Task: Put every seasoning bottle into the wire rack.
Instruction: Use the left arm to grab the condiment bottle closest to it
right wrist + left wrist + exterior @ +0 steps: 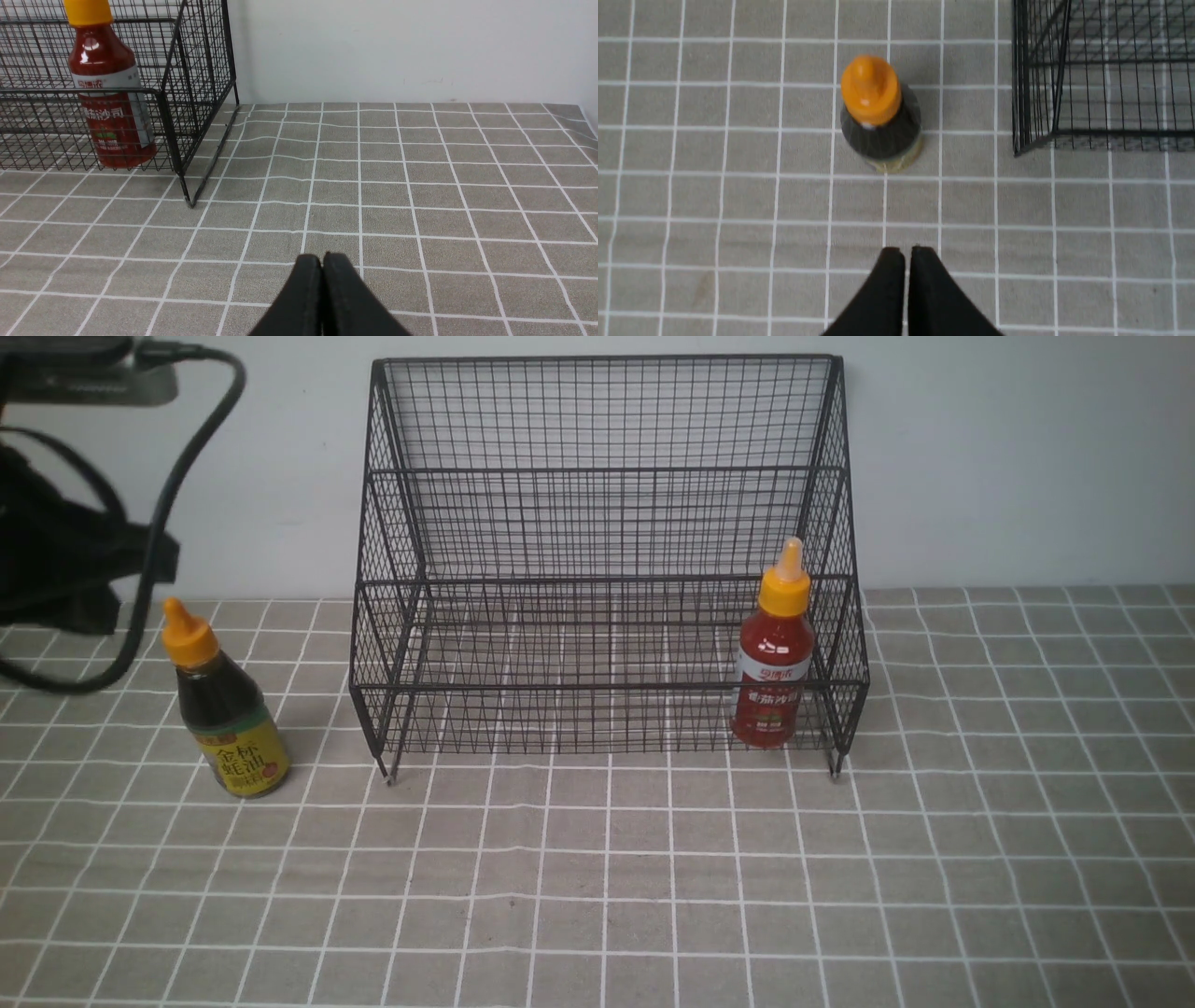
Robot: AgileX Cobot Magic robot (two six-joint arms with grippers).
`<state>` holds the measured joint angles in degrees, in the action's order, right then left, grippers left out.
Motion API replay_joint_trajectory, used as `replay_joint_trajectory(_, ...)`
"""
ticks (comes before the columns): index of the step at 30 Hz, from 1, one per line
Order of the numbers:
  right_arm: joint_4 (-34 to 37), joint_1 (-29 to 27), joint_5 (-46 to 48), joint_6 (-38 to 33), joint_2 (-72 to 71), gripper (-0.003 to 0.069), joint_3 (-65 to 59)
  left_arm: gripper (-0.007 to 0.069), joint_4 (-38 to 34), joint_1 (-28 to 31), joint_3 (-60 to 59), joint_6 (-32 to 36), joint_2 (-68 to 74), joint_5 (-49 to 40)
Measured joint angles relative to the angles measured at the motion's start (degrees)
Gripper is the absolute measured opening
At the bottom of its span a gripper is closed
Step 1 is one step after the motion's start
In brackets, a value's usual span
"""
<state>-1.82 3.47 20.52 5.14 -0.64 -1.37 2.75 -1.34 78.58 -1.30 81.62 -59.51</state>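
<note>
Wire rack [607,523]: black mesh.
Brown-sauce bottle [229,719]: dark brown, orange cap, yellow label.
Red-sauce bottle [773,663]: red, orange-yellow cap, white-and-red label.
Bench [597,896]: grey, white grid lines.
Left hand [904,254], right hand [322,261]: black.

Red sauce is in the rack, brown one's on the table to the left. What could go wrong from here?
1. The left gripper is shut; approaching the upright dark sauce bottle without opening could topple it.
2. The wire rack has a raised front rail and sloping sides; a low carry may snag there.
3. A grip near the bottle's pointed top might slip; the wider body looks safer.
</note>
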Motion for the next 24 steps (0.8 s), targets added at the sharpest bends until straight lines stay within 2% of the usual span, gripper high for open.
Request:
replay_joint_trajectory(3,0.0,0.0,0.0,0.0,0.0,-0.0012,0.0,0.0023,0.48,0.0,0.89,0.92,1.94,2.89)
replay_joint_trajectory(6,0.0,0.0,0.0,0.0,0.0,-0.0012,0.0,0.0097,1.92,0.0,1.02,1.3,4.11,7.5)
replay_joint_trajectory(8,0.0,0.0,0.0,0.0,0.0,-0.0012,0.0,0.0176,3.28,0.0,1.02,1.3,5.88,9.65)
replay_joint_trajectory(9,0.0,0.0,0.0,0.0,0.0,-0.0012,0.0,0.0184,3.43,0.0,1.02,1.3,6.21,10.02)
replay_joint_trajectory(11,0.0,0.0,0.0,0.0,0.0,-0.0012,0.0,0.0309,5.45,0.0,1.02,1.3,8.65,11.52)
replay_joint_trajectory(12,0.0,0.0,0.0,0.0,0.0,-0.0012,0.0,0.0318,5.59,0.0,1.02,1.3,9.04,11.71)
replay_joint_trajectory(13,0.0,0.0,0.0,0.0,0.0,-0.0012,0.0,0.0398,6.89,0.0,1.02,0.98,10.91,12.31)
replay_joint_trajectory(14,0.0,0.0,0.0,0.0,0.0,-0.0012,0.0,0.0444,7.2,0.0,1.02,0.31,12.13,12.58)
replay_joint_trajectory(19,0.0,0.0,0.0,0.0,0.0,-0.0012,0.0,0.0538,7.52,0.0,1.02,-0.8,15.78,14.0)
replay_joint_trajectory(24,0.0,0.0,0.0,0.0,0.0,-0.0012,0.0,0.0544,7.56,0.0,1.02,-1.87,19.42,15.73)
